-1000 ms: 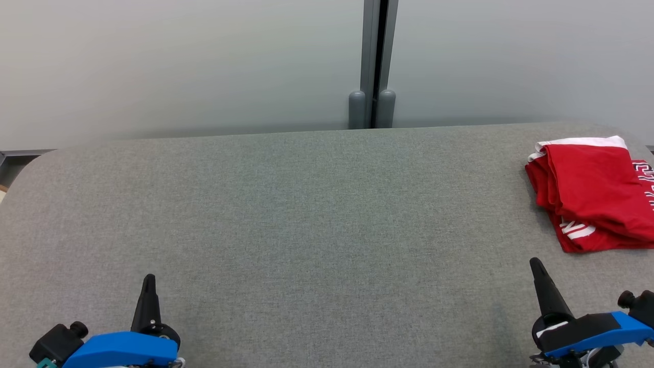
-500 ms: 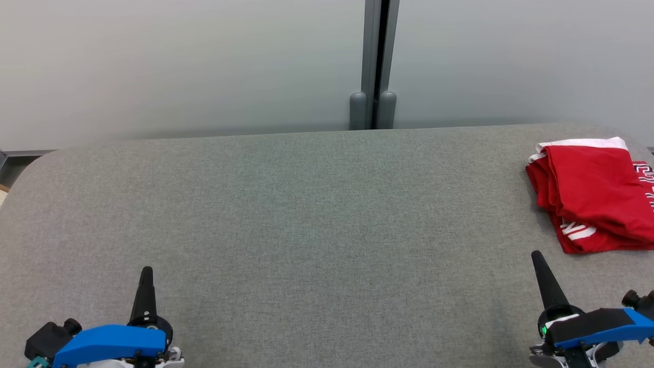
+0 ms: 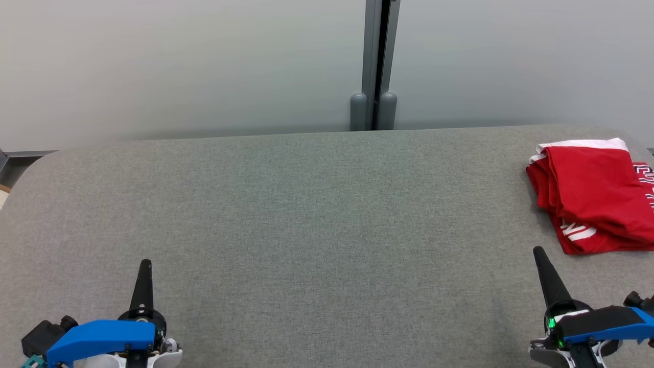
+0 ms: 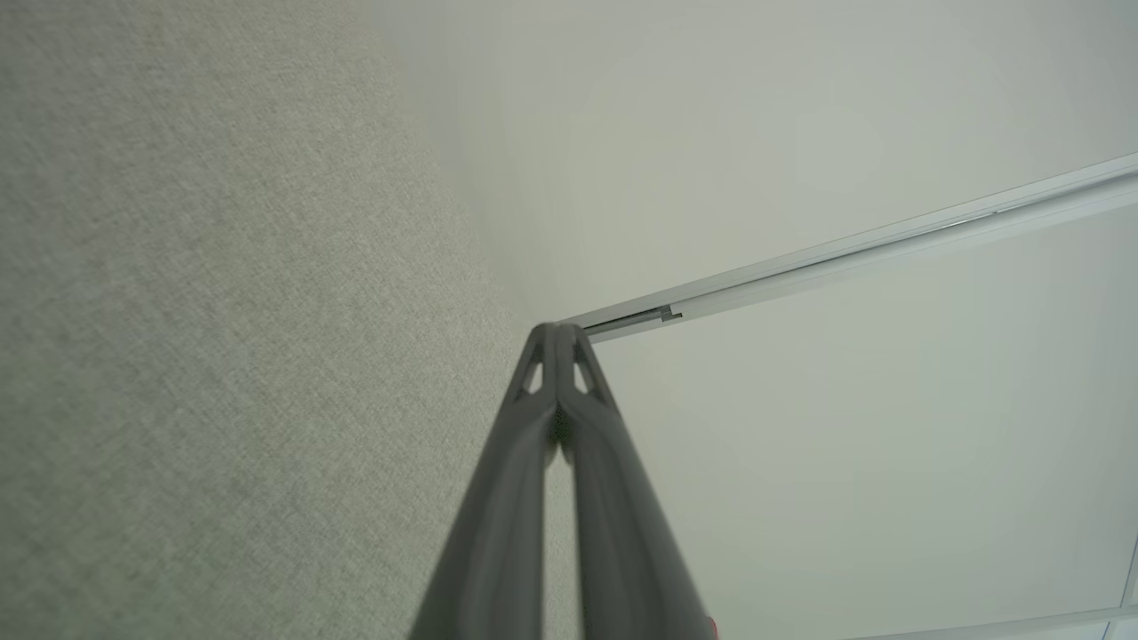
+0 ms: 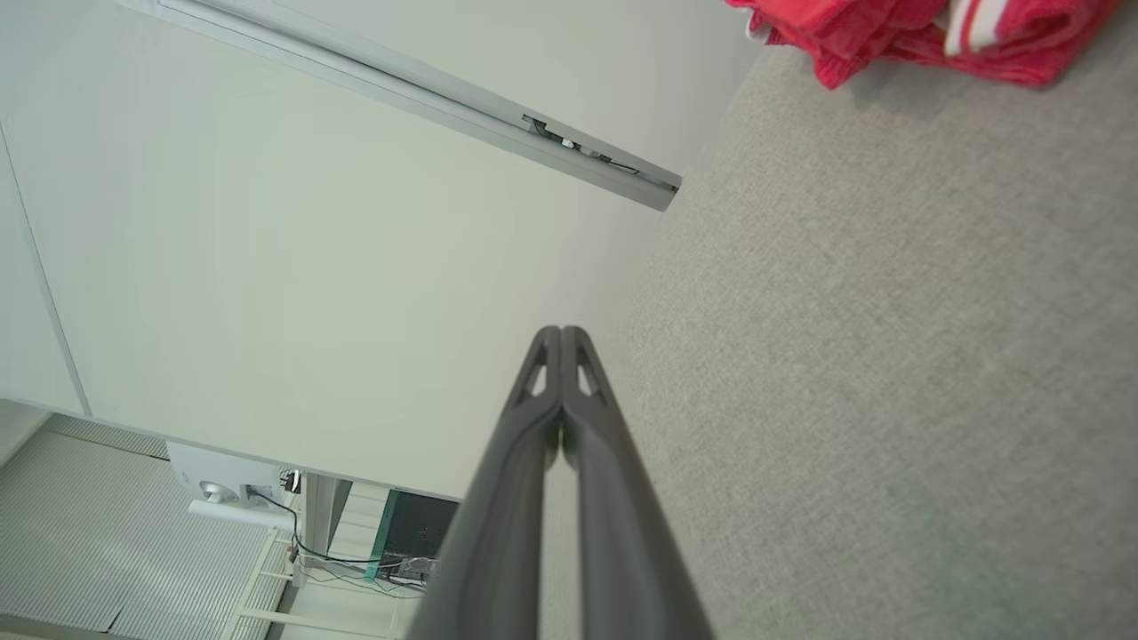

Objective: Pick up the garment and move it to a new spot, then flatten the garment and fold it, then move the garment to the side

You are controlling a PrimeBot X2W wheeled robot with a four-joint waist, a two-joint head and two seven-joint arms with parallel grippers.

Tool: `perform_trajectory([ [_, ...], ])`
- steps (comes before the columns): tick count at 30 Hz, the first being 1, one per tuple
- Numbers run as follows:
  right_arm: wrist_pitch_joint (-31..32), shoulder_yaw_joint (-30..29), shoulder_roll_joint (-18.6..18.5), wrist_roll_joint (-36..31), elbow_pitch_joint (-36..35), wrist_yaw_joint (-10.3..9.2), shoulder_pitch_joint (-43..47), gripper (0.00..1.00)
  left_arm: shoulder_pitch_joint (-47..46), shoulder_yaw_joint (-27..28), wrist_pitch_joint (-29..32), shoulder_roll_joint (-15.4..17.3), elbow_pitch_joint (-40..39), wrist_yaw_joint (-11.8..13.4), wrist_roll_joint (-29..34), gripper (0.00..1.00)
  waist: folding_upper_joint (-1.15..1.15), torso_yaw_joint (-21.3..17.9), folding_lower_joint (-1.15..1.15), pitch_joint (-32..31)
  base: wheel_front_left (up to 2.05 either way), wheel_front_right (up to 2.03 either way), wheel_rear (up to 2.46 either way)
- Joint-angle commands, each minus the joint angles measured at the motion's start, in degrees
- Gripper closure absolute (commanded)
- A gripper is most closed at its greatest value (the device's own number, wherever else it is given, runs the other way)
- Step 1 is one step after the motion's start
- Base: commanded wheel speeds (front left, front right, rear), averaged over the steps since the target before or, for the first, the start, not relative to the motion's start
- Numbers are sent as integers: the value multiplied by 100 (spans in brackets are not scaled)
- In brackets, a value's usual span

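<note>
Table (image 3: pixel 317 214) w/ grey cloth top, nothing held.
L gripper (image 3: pixel 144 268) at near-left corner, jaws closed, empty; R gripper (image 3: pixel 540 258) near-right, jaws closed, empty; red garment (image 3: pixel 592 189) folded by right edge, just beyond it, not touching.

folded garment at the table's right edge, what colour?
The folded cloth garment is red, with a white band and white lettering; the head view shows it best.

site: office | cues: partition panels (image 3: pixel 179 66); grey fabric table (image 3: pixel 306 214); cables (image 5: pixel 356 564)

Soft even light (faint shadows)
</note>
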Motion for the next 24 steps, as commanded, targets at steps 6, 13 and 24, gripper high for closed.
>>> perform_trajectory([
  [6,40,-16,-38,446,0,4,-146,100,-157,78,113,-9,-90,-28,-374,100,0,5,0,-8,0,0,0],
  [13,69,-19,-40,805,23,4,-167,100,-185,119,196,-25,-119,-35,-681,100,0,11,0,-17,0,0,0],
  [24,95,-19,-43,1285,52,4,-210,100,-229,180,313,-43,-161,-46,-1093,100,0,19,-1,-29,0,0,0],
])
